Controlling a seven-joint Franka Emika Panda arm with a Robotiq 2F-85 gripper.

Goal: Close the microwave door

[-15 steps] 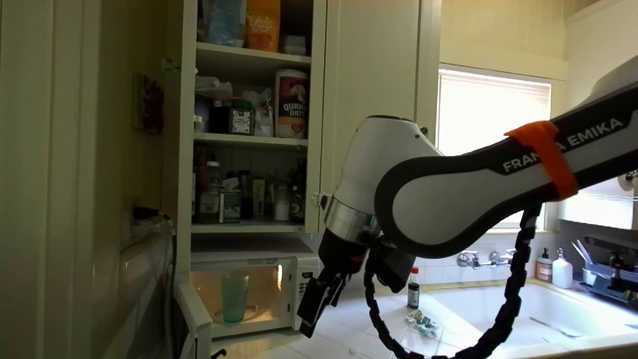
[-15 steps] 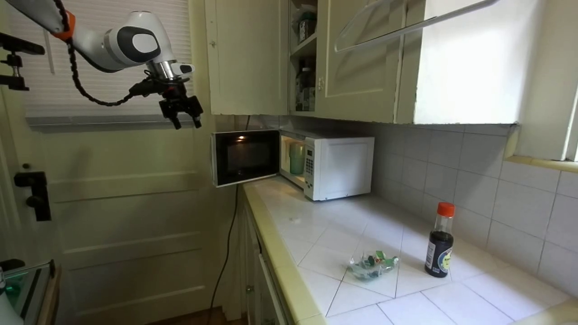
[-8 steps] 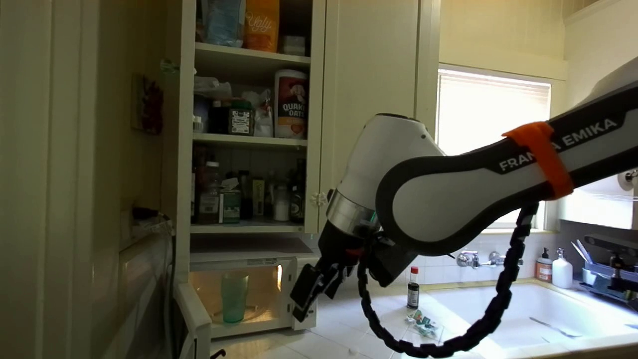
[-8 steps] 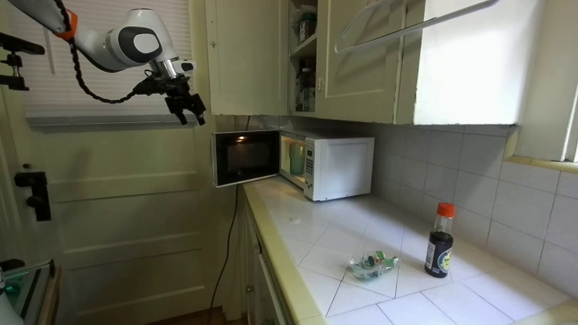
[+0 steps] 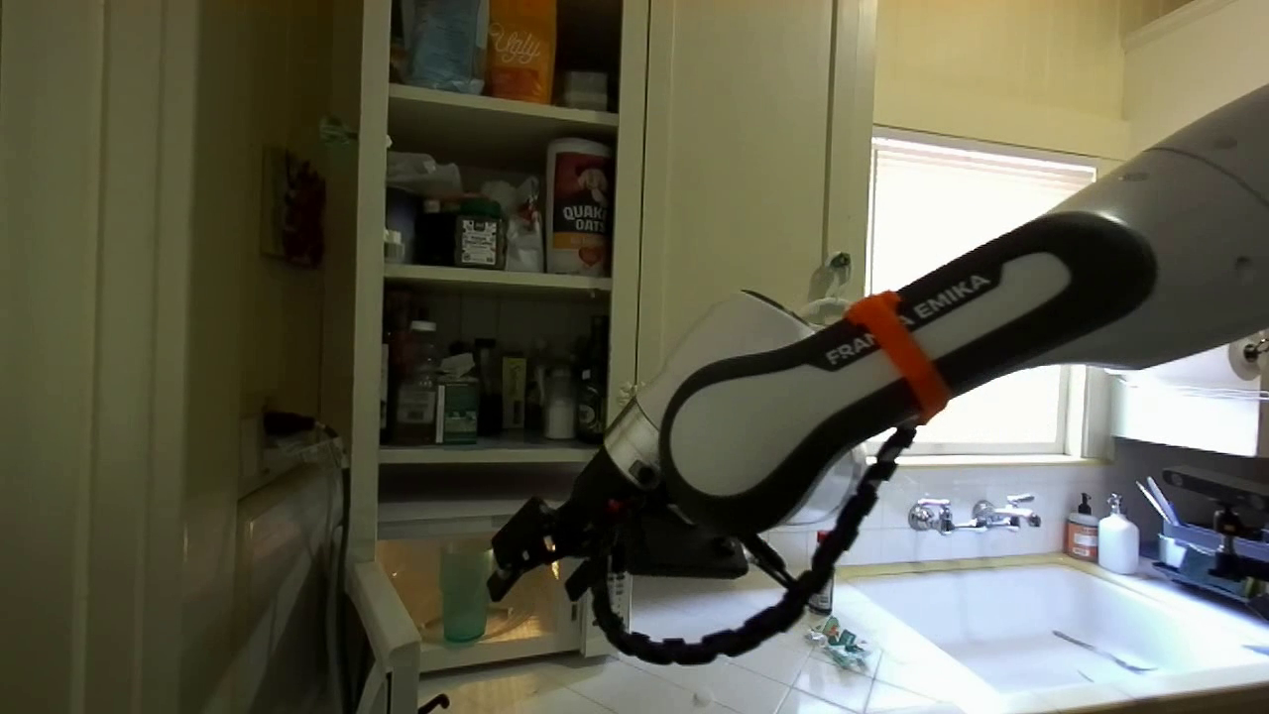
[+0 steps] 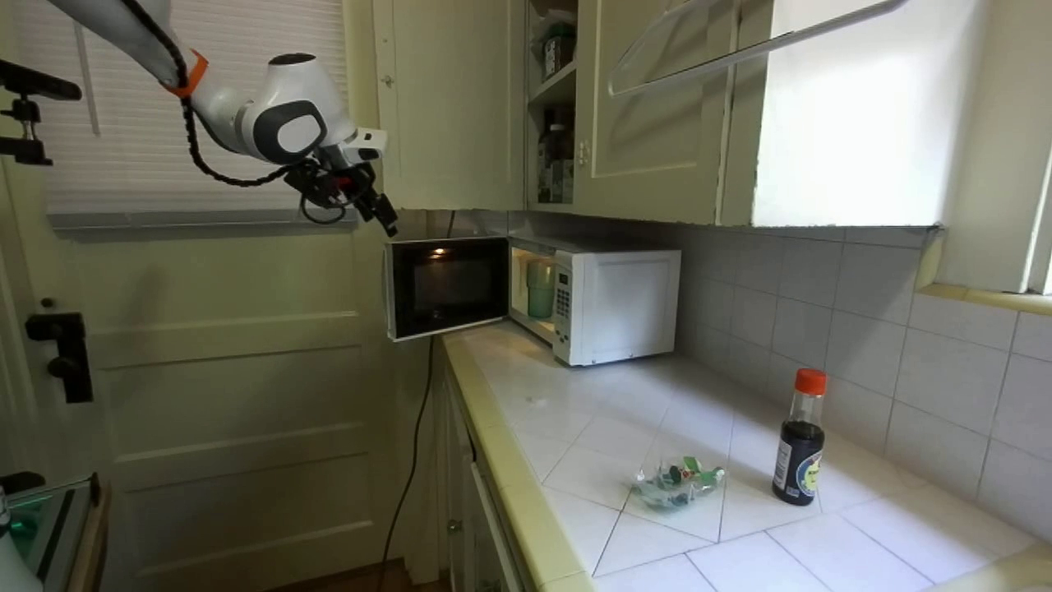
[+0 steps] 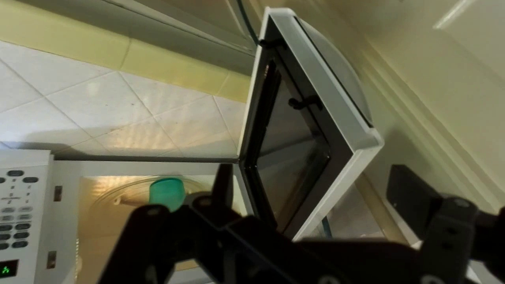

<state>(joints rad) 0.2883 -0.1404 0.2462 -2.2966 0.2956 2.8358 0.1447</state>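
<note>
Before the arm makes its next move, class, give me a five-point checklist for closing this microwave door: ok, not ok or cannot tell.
1. Microwave door open, ready to swing: ok.
2. Green cup within the microwave: ok.
3. Gripper empty, jaws apart: ok.
4. Gripper touching the door: not ok, gap in an exterior view.
5. Room to push from behind the door: cannot tell, partly hidden.
</note>
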